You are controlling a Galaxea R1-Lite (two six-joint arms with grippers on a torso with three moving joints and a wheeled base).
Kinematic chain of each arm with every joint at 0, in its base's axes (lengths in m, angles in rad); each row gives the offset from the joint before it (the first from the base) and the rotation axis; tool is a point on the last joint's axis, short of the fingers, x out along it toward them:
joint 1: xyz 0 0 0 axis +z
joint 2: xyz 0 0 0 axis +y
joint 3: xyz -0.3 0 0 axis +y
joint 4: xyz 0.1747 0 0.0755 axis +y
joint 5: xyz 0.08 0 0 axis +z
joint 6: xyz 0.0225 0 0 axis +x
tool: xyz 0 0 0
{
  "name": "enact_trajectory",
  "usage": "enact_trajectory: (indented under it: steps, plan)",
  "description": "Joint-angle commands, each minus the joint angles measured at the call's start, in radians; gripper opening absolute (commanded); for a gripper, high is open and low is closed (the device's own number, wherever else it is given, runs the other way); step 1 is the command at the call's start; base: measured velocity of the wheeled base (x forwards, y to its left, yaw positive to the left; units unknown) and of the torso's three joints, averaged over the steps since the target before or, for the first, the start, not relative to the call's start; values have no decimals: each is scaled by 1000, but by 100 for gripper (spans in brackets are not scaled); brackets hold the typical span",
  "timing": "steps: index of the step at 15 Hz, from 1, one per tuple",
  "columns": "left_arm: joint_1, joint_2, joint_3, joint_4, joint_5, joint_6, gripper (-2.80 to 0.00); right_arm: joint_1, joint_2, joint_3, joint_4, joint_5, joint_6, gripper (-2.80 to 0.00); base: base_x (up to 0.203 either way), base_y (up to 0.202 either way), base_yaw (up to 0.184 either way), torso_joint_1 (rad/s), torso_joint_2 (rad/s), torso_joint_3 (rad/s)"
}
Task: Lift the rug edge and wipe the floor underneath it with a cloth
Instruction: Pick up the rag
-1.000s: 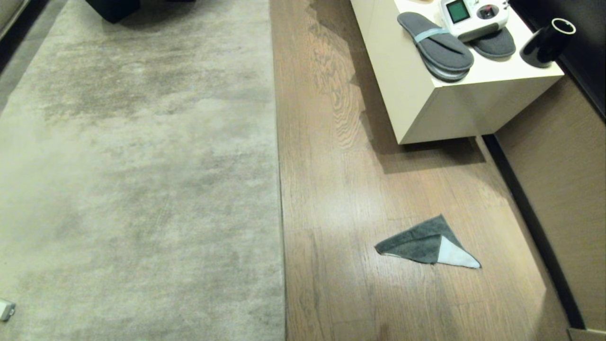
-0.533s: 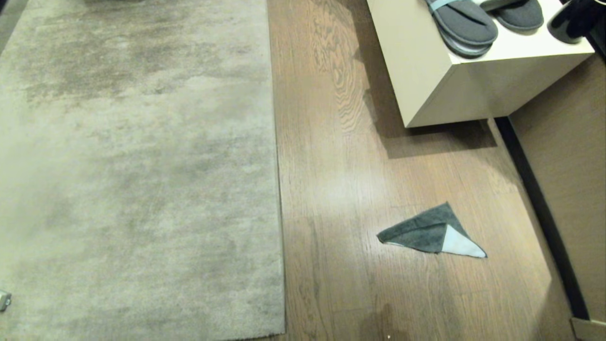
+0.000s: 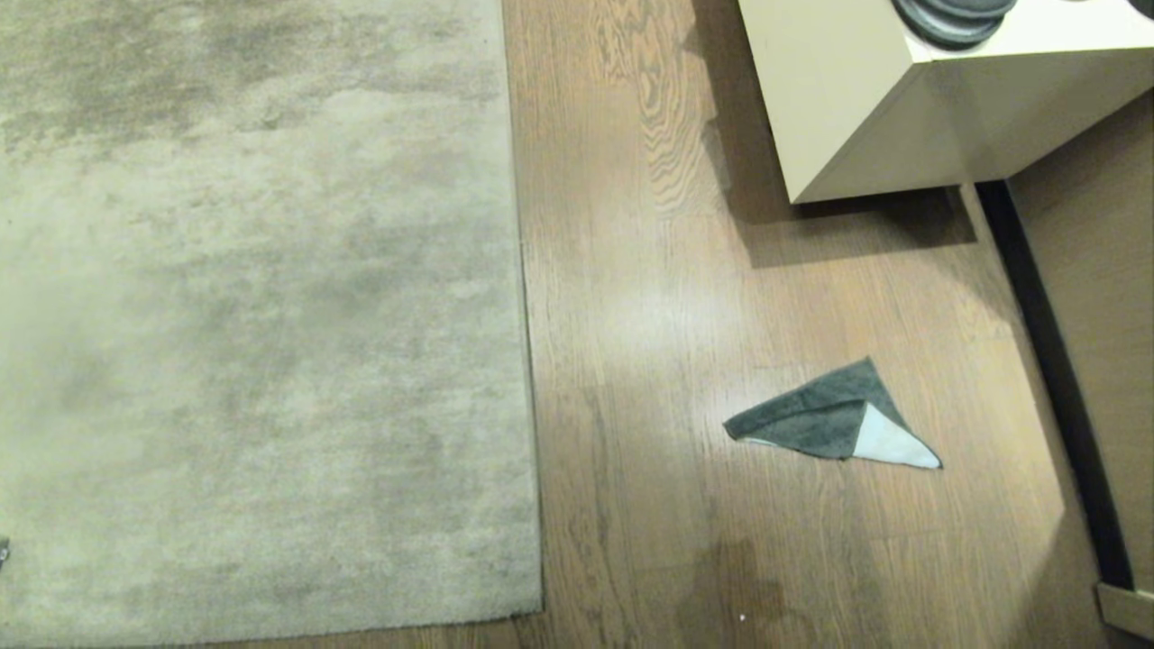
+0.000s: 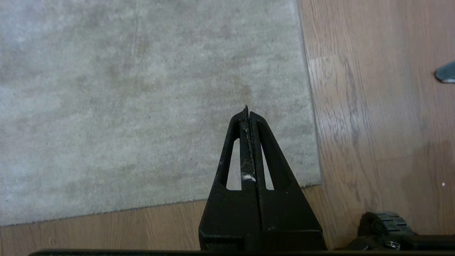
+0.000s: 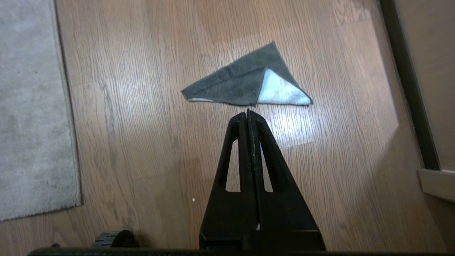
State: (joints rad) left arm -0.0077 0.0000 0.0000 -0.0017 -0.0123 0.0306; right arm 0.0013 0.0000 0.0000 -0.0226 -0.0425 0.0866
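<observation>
Two straight rug borders meet at a near corner: the rug edge (image 3: 523, 297) runs away from the robot along the wood, and a second border crosses in front of it low in the head view. Both lie flat on the floor (image 3: 649, 361). A broad strip of light brown planks stays open between the rug and a dark baseboard (image 3: 1055, 361) on the right, with a tan wall beyond it. At the far right a cream cabinet (image 3: 865, 99) hangs above the planks and casts a shadow toward the rug.

On that open strip lies the cloth (image 3: 834, 419), folded to a triangle, dark grey with a pale corner turned up, well apart from the rug edge and nearer the baseboard.

Above the rug's near corner hangs the left gripper (image 4: 247, 113), its fingers pressed together and empty. Over bare wood just short of the cloth is the right gripper (image 5: 247, 113), likewise pressed together and holding nothing.

Compared with a second ago, the head view has tipped downward: the cabinet top has slid nearly out of sight and the rug's near border has come into view, while the cloth lies as it did.
</observation>
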Motion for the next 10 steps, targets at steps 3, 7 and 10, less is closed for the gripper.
enact_trajectory:
  steps: [3,7,10]
  plan:
    - [0,0,0,0,3,0,-280,0,0,0,0,0,1,-280,0,0,0,2,5,-202]
    - [0,0,0,0,3,0,-280,0,0,0,0,0,1,-280,0,0,0,5,1,-194]
    - [0,0,0,0,0,0,-280,0,0,0,0,0,1,-280,0,0,0,1,4,-200]
